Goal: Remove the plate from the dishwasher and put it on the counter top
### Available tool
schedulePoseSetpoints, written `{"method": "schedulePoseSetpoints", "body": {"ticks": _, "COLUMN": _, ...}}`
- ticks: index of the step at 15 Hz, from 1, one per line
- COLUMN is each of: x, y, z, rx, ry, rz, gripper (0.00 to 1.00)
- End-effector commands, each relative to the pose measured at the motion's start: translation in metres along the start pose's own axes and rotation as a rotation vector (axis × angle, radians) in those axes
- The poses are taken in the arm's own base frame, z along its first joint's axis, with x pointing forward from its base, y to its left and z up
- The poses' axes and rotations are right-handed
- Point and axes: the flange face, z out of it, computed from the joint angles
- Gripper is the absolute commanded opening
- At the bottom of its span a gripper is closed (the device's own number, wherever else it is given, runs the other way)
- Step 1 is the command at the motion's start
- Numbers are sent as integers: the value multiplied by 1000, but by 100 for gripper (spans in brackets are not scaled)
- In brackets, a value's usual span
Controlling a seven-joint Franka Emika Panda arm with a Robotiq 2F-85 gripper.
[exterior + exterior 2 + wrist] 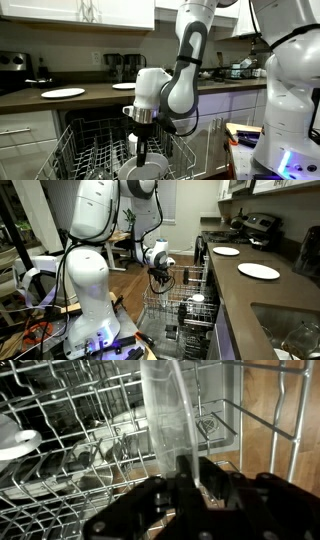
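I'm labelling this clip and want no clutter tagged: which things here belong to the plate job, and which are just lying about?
Job in hand: round pale grey-white plate, pinched by the black gripper; dishwasher with pale wire rack; dark brown counter top.
Lying about: two thin white plates on the counter; small white cup in the rack.

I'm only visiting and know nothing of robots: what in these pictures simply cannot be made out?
- The plate: the wrist view shows it only edge-on and blurred, and the frame's top edge cuts it off.
- The gripper: in an exterior view its fingertips are hidden among the rack wires of the dishwasher.
- Things at the far end of the counter top: too small and blurred to name in both exterior views.
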Motion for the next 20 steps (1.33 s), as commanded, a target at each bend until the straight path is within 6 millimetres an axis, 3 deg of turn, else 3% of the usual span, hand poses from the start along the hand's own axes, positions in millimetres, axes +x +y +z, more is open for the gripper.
{"method": "schedulePoseSetpoints", "body": {"ticks": 1, "x": -7, "y": 7, "z": 1, "rx": 68, "ry": -2, "rz": -3, "gripper": 9}}
{"method": "schedulePoseSetpoints", "body": {"ticks": 10, "x": -13, "y": 27, "z": -15, "rx": 103, "ry": -66, "rz": 30, "gripper": 8}}
{"method": "schedulePoseSetpoints", "body": {"ticks": 20, "x": -11, "y": 34, "z": -58, "rx": 58, "ry": -134, "rz": 37, "gripper": 8}}
